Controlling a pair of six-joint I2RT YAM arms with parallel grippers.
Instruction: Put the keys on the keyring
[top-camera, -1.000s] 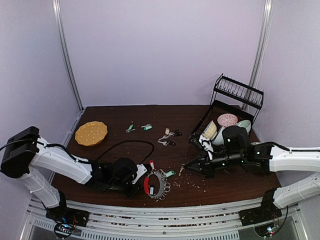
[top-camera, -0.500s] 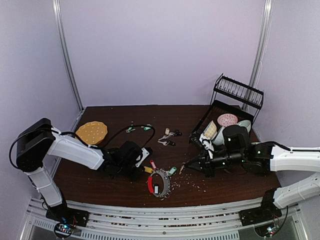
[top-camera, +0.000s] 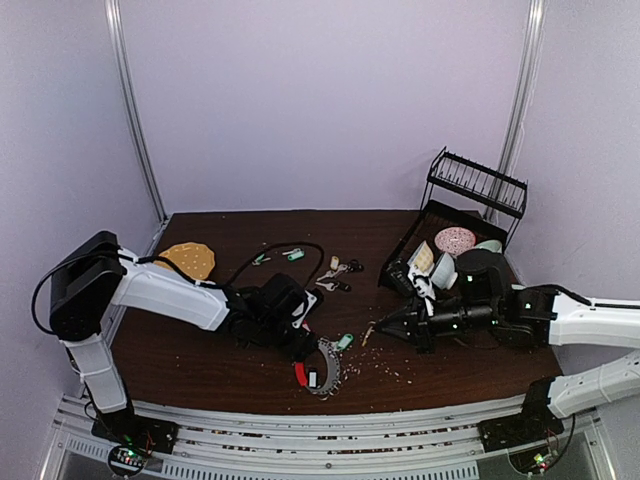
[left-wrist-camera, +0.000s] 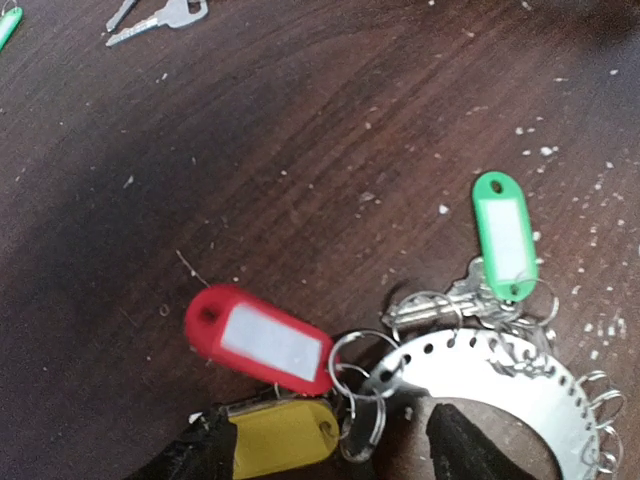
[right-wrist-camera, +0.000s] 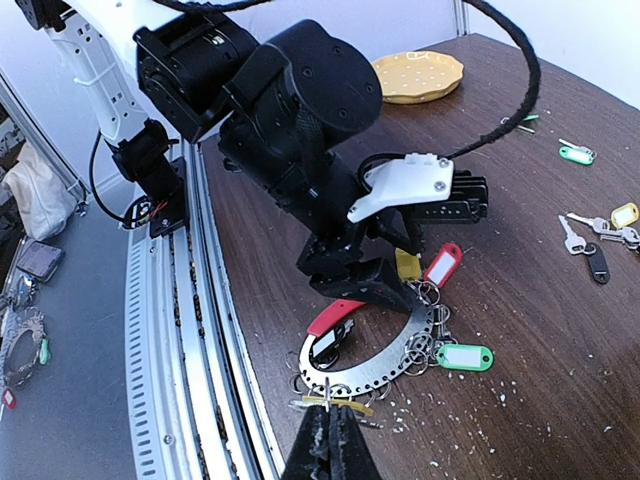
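Observation:
The keyring (right-wrist-camera: 392, 364), a perforated silver arc with a red arc (right-wrist-camera: 336, 315), lies flat near the table's front edge (top-camera: 322, 366). Small rings on it carry keys with a red tag (left-wrist-camera: 260, 338), a yellow tag (left-wrist-camera: 280, 438) and a green tag (left-wrist-camera: 505, 235). My left gripper (left-wrist-camera: 330, 460) is open right over the arc's end, its fingers (left-wrist-camera: 190, 455) on either side of the yellow tag. My right gripper (right-wrist-camera: 328, 412) hovers just off the arc's other side, shut on a small brass-coloured key (right-wrist-camera: 345, 401). More loose keys (top-camera: 338, 270) and green-tagged keys (top-camera: 294, 254) lie farther back.
A yellow plate (top-camera: 188, 260) sits at the back left. A black dish rack (top-camera: 450, 240) with bowls stands at the back right. A black cable (top-camera: 285, 248) loops over the left arm. Pale crumbs (top-camera: 390, 368) dot the wood. Metal rails (right-wrist-camera: 190, 330) run along the near edge.
My left gripper has travelled right along the table to the keyring's end and its jaws have spread wide. The right gripper stayed shut and barely shifted.

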